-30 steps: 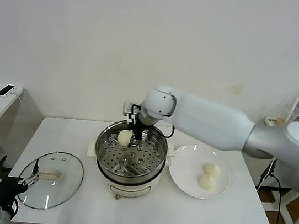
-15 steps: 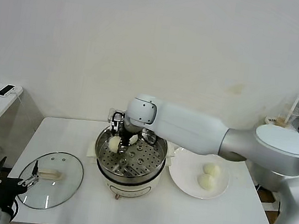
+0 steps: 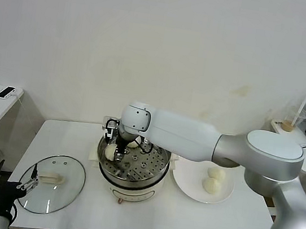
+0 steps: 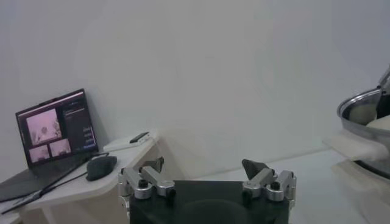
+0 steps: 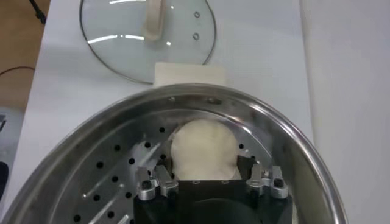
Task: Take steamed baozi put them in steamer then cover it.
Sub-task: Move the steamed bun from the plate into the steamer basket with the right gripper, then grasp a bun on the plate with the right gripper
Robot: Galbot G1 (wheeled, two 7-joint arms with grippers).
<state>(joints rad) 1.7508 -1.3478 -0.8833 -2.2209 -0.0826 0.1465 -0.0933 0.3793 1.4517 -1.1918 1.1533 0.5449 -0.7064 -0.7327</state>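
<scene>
Right hand (image 3: pixel 115 150) spread, reaching down — left hand (image 3: pixel 11 184) open.

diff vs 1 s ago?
The right pincer carried a baozi leftward and down onto the steamer tray near its left wall, and its jaws are now parting around it. Unchanged: two baozi on the plate, glass cover on the table, left pincer parked open.

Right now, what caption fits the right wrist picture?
Right gripper sets a baozi on the steamer tray, glass cover lying beyond.
</scene>
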